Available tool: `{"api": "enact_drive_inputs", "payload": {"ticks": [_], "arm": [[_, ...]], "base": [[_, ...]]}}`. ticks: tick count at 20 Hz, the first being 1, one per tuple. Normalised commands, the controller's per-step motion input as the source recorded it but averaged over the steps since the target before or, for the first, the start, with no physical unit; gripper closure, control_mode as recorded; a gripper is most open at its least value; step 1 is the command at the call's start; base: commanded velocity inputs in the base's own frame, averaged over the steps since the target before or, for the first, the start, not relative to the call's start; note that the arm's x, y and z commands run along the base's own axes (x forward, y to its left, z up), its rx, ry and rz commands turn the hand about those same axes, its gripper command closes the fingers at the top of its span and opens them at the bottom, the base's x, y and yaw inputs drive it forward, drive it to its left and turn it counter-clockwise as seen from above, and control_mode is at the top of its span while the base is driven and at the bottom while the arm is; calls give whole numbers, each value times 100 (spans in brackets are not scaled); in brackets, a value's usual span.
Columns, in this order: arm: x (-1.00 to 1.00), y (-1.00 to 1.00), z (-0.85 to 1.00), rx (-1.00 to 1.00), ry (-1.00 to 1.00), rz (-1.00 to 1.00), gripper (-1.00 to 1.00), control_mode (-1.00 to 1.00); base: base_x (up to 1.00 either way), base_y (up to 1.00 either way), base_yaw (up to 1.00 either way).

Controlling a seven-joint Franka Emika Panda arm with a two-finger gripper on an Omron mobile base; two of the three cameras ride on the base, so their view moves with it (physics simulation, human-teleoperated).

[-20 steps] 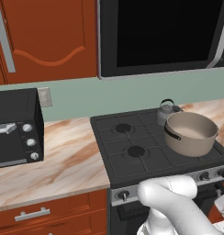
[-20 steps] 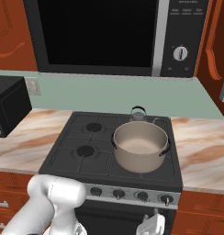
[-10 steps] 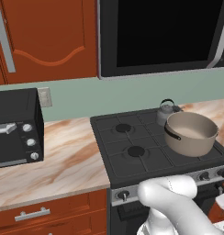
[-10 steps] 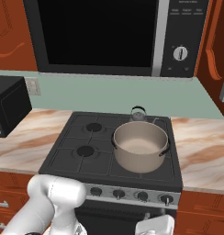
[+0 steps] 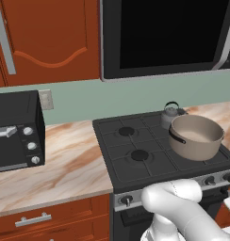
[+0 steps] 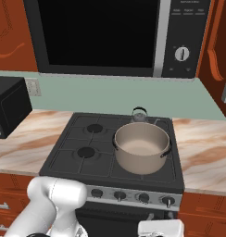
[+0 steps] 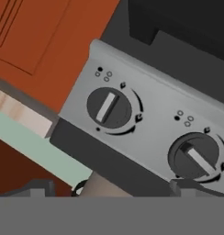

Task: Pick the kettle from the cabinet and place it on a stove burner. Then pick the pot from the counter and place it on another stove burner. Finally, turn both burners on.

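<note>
Arm point(image 5: 183, 207) folds low in front of the stove, its white elbow bulging at the bottom of both base views and the hand dropped below the cooktop's front edge. I see the pincer point(image 7: 109, 190) in the hand view, where its two dark tips stand far apart at the bottom corners, so I read it as wide open with nothing between them.

The hand camera looks rolled, close up at the silver knob panel point(image 7: 146, 119): one knob point(image 7: 108, 108) sits near the centre and a second knob point(image 7: 195, 156) lies toward the lower right, each with a pale bar on a dark dial. Red-brown cabinet wood point(image 7: 45, 41) fills the upper left there.

From the base views I get what the hand view lacks. The pot point(image 6: 141, 147) sits on the front right burner of the black cooktop point(image 6: 82, 162), and the kettle point(image 6: 139, 114) stands just behind it on the back right burner. The two left burners point(image 5: 132, 142) are bare. In the left base view a black toaster oven point(image 5: 15, 129) rests on the marble surface point(image 5: 65, 169), with a black microwave point(image 5: 164, 37) above the stove.
</note>
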Motion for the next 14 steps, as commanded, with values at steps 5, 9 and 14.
{"api": "enact_drive_inputs", "payload": {"ticks": [5,9,14], "arm": [[11,-1,0,7,0,1,-100,-100],[16,-8,0,8,0,1,-100,-100],[13,-13,0,8,0,0,-100,-100]], "base": [[0,0,0],[0,0,0],[0,0,0]]}}
